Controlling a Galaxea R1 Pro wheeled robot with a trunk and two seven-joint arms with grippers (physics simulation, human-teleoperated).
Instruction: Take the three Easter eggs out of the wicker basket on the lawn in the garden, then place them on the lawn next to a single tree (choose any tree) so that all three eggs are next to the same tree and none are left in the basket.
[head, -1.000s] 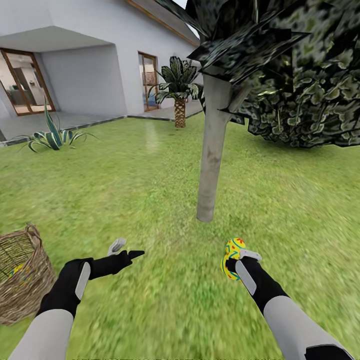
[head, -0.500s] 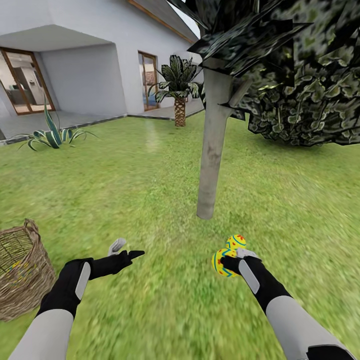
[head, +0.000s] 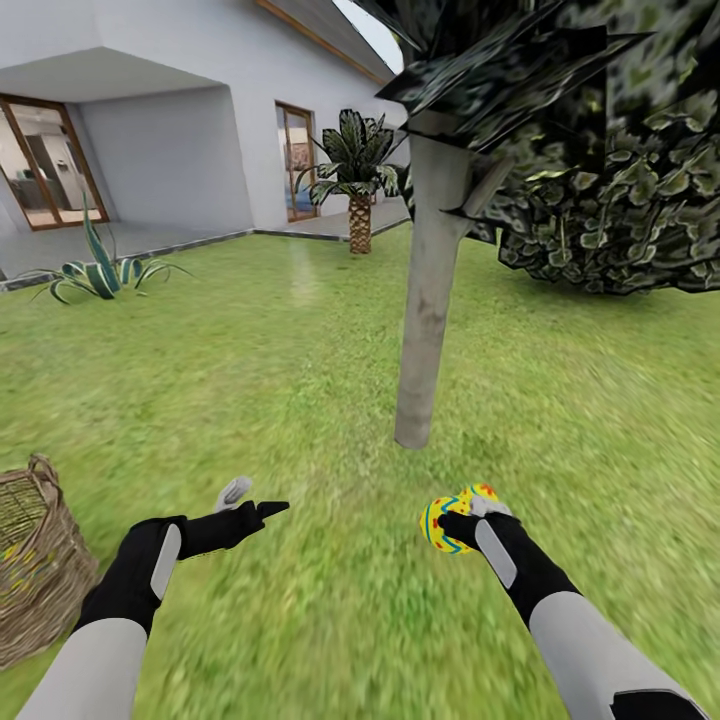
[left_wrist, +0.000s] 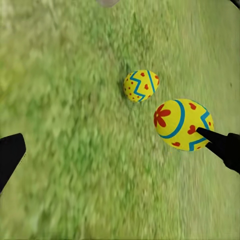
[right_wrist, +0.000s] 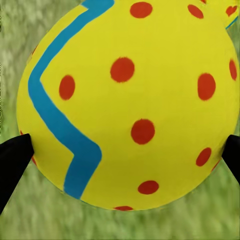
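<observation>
Now my right tool (head: 458, 522) sits low over the lawn (head: 300, 400), its two black fingertips (right_wrist: 12, 155) pinching an egg (right_wrist: 127, 105) at either flank. From the head view that held egg (head: 440, 525) is just in front of the tree (head: 428, 300), near the foot of its pale trunk. A second egg (head: 480, 494) lies on the grass right behind it, close enough that the two seem to touch; from here I cannot tell if they do. The left wrist camera catches both: the loose egg (left_wrist: 141, 85) on the grass, the held one (left_wrist: 182, 124) with a dark fingertip against it.

Change over the last second: two eggs already showed at the right tool then, the held one a little higher. The arm has since come down and slightly leftward, and the egg behind is now more hidden. The basket (head: 35, 570) has slid toward the picture's left edge, but the whole view shifted, so I put that down to the camera.

My left tool (head: 250, 500) hangs over bare grass, fingers spread, carrying nothing.

Reading: this looks like the second egg nearly set down beside the first. The grip is not yet released. Yellow shows through the basket's weave, so I judge that the third egg waits there. The risk on release is that it rolls, or knocks its neighbour away from the trunk.
</observation>
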